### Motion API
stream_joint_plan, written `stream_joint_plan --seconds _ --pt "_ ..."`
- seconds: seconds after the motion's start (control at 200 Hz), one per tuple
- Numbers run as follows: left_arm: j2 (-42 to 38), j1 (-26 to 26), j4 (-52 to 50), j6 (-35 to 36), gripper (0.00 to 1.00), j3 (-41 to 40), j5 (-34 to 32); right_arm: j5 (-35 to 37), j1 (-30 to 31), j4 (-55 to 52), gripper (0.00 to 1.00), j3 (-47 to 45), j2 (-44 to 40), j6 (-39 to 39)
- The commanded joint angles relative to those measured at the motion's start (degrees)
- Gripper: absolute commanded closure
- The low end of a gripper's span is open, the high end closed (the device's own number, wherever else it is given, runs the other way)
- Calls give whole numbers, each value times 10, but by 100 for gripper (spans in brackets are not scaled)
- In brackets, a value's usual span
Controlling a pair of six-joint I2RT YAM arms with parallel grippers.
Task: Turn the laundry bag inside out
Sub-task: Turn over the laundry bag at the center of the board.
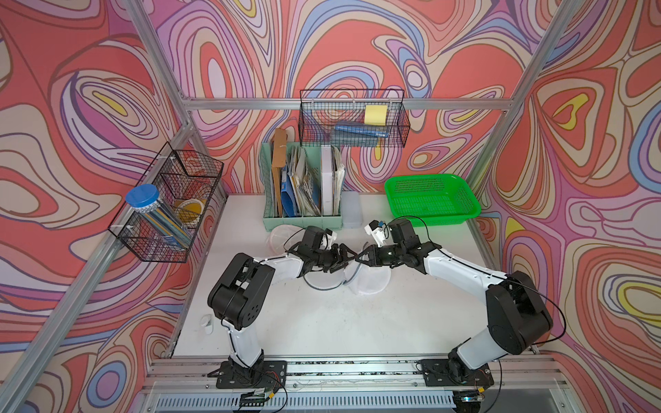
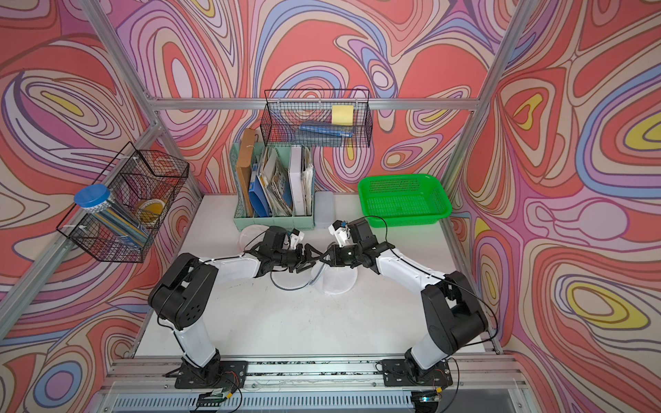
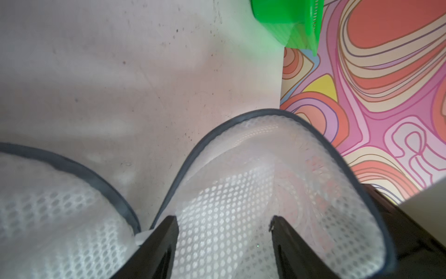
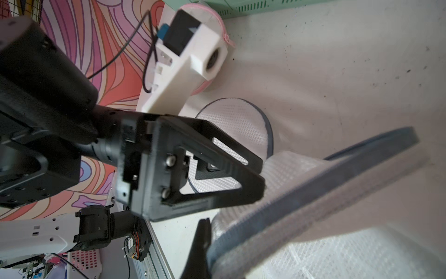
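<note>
Two arms reach in from the near rail and meet tip to tip well in front of the mint file rack (image 1: 300,219). The left gripper (image 1: 346,256) has its jaws standing apart. In the left wrist view white mesh fills the gap between them, and I cannot tell whether they press on it. The right gripper (image 1: 361,256) has its jaws closed on the dark grey rim of the laundry bag (image 1: 372,282); that rim runs raised and blurred across the right wrist view. The bag is white mesh and lies on the white bench (image 1: 322,329) under both grippers, in front of the rack, spread in two round lobes side by side. Just in front of the rack's left end lies a second round mesh pouch (image 1: 280,236) with a pink rim. A clear box (image 1: 352,211) stands just beside the rack's right side. Farther right of the rack sits a green basket (image 1: 465,205). Above the rack hangs a black wire basket (image 1: 314,121) holding a yellow pad (image 1: 375,114).
</note>
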Motion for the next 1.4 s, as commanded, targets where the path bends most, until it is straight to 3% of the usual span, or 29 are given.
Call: stream_joint_plan --seconds 0.0,0.205,0.375,0.706,0.931,1.121,1.331,1.396 --pt "31 -8 -20 18 33 13 8 -10 -3 18 100 -3 -7 4" --pt "58 -21 61 -28 50 10 31 -1 -3 15 100 -7 -16 4" --pt "69 -26 143 -83 100 -10 29 7 -4 8 100 -9 -23 1" --pt "-7 5 40 -35 100 -28 -35 31 -23 -10 100 -37 -61 -5" --pt "-64 34 -85 29 100 -12 -81 81 -46 -39 100 -79 -85 -21" --pt "-102 46 -134 53 100 -8 -125 140 -52 -55 100 -115 -82 -24" --pt "-121 34 -146 72 100 8 -136 132 -51 -21 100 -137 -49 -4" --pt "-121 28 -149 86 100 16 -127 127 -51 -16 81 -136 -39 -1"
